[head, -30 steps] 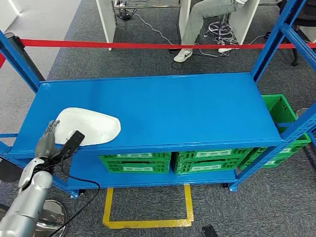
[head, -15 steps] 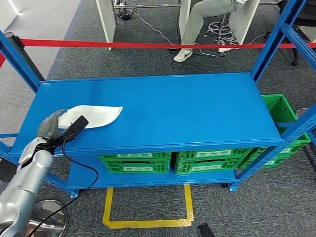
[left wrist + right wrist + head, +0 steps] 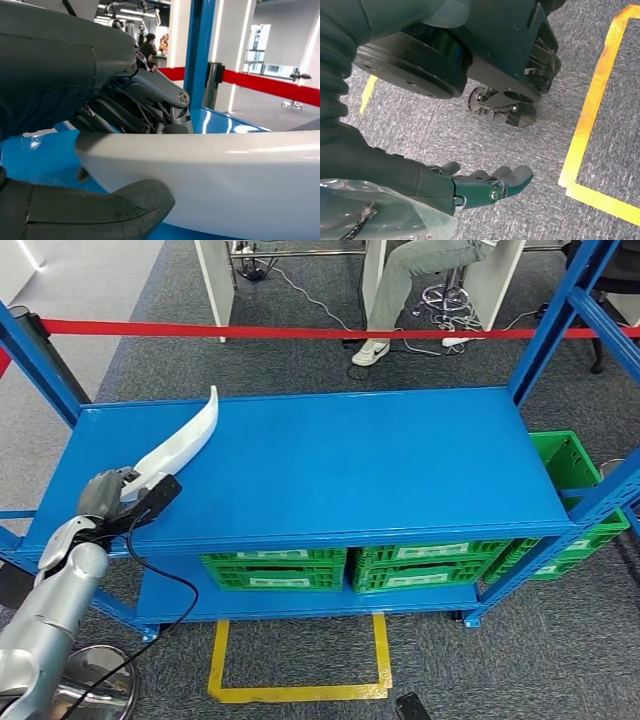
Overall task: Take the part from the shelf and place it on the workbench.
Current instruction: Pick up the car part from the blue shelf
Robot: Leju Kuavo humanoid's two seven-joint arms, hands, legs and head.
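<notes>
The blue shelf (image 3: 324,455) spreads ahead of and to the right of the left hand (image 3: 102,495), its top deck wide and bare of anything but the part. Below that deck, lower than the hand and to its right, green crates (image 3: 347,568) sit on the bottom level, and a blue upright post (image 3: 34,365) rises just beyond the hand on its outer side.

The white part (image 3: 177,445) is a long curved shell. The left hand grasps it at its near end, thumb (image 3: 94,210) under the shell and darker fingers (image 3: 143,100) over it, and the far tip slants up and away from the hand, clear of the deck (whether the near end also rides clear cannot be told from here).

To do this step well, I judge the lift should go straight up from the hand until the whole shell is off the deck, before any swing toward the body. The grip sits at 1 end, so the long free end will lever against the fingers; a slow, level carry should keep it from twisting out. The tip also needs room from the post beside the hand.

The right hand (image 3: 486,185) hangs over the grey floor (image 3: 531,150) with fingers loosely extended, holding nothing.
</notes>
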